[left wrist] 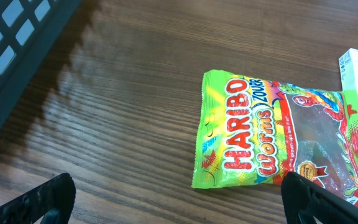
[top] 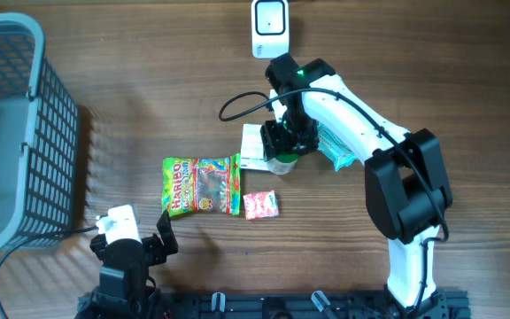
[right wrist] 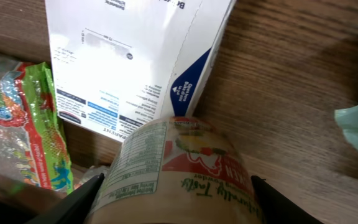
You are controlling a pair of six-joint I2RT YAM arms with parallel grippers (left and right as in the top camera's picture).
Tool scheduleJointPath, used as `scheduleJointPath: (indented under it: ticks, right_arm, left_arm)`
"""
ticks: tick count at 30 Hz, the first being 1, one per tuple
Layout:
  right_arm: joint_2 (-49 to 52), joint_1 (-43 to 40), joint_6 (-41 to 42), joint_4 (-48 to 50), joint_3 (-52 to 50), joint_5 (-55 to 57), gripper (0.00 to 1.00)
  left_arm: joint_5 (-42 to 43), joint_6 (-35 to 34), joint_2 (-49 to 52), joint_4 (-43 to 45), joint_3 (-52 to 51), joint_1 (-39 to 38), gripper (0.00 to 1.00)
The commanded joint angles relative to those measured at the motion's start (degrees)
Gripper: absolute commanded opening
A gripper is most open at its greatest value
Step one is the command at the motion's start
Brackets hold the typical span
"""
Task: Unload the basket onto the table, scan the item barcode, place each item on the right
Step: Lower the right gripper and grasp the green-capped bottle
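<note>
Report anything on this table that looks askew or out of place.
The jar held by the right gripper seems to lie on its side, overlapping the corner of the white box. Nothing looks spilled or damaged.

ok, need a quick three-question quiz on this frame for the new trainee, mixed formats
1. True or false: the left tool is holding the Haribo bag.
2. What is the right tool closed on? A) pink packet B) labelled jar C) teal packet
3. Short answer: which white device stands at the table's far edge, beyond the right tool?
Key: 1 false, it is open and the bag lies flat on the table. 2 B. 3 the scanner.
</note>
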Motion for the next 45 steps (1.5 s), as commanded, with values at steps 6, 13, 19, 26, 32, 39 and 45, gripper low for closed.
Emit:
scheduleJointPath:
  ticks: [6,13,19,26,32,39,45]
  right_arm:
    - [0.5,0.0,17.1,0.1,1.3,-2.5,0.54]
    - [0.5,0.0,24.4,0.8,1.3,-10.1,0.51]
    - [0.5,-0.1,30.3,1.9,1.3,-10.1,0.50]
    - [0.5,-0.2,36.7,4.2,1.3,-10.4,0.51]
    - [0.5,-0.2,36.6,8.2,1.3,-9.4,0.52]
    - [0.5,-0.3,36.1,11.3,1.3,-7.7,0.52]
    - [0.5,-0.3,36.2,13.1,1.3,-6.8,0.51]
  left_arm:
    - [0.1,-0.3,-0.4,-0.1,0.2,-0.4,1.00]
    - [0.1,-0.3,-0.4,-0.1,0.2,-0.4,1.00]
    - [0.1,-0.3,-0.4,-0.1,0.2,-0.4,1.00]
    - [0.1,-0.3,-0.4,-0.1,0.2,-0.4,1.00]
    - [0.1,-0.3,-0.4,-0.1,0.2,-0.4,1.00]
    - [0.1,-0.3,-0.4,-0.1,0.2,-0.4,1.00]
    - [0.1,-0.3,-0.4,-0.1,0.2,-0.4,1.00]
